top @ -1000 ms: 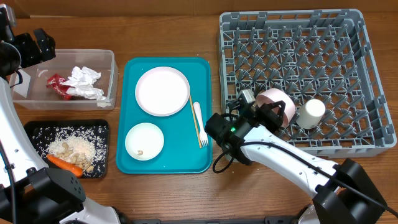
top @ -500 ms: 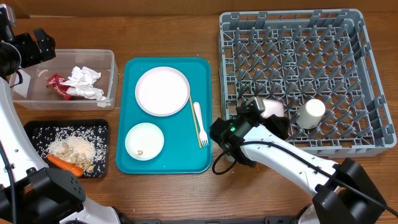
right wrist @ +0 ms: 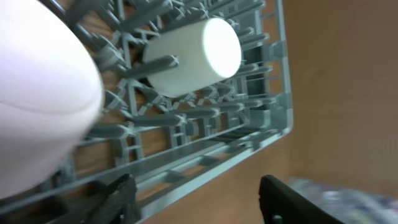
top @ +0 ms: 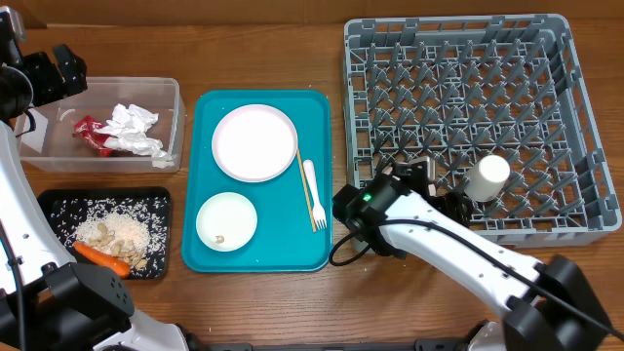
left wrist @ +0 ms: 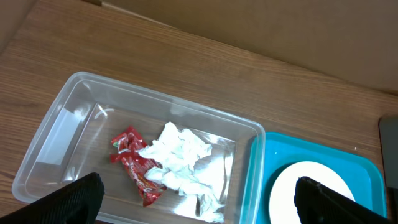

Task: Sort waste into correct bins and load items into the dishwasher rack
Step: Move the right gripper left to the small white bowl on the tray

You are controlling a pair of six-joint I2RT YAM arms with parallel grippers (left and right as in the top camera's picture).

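Wooden table (top: 244, 49) bears rack (top: 458, 21), teal tray (top: 283, 234), tub (top: 176, 117), black tray (top: 49, 201).

Left arm (top: 18, 195) stands along left edge, base near. Left gripper (top: 51, 70) at far left, jaws fully spread, nothing held; black fingers (left wrist: 81, 198) at lower corners of wrist view. Right arm (top: 458, 249) reaches from near right toward centre. Right gripper (right wrist: 199, 199) pitched down, jaws parted, nothing between.

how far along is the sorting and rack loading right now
Done: wrapper and napkins in the clear tub; rice and carrot in the black tray; white cup in the dishwasher rack. In hand: right gripper open beside the pink bowl in the rack. To do: plate, white bowl, fork and wooden stick on the teal tray.
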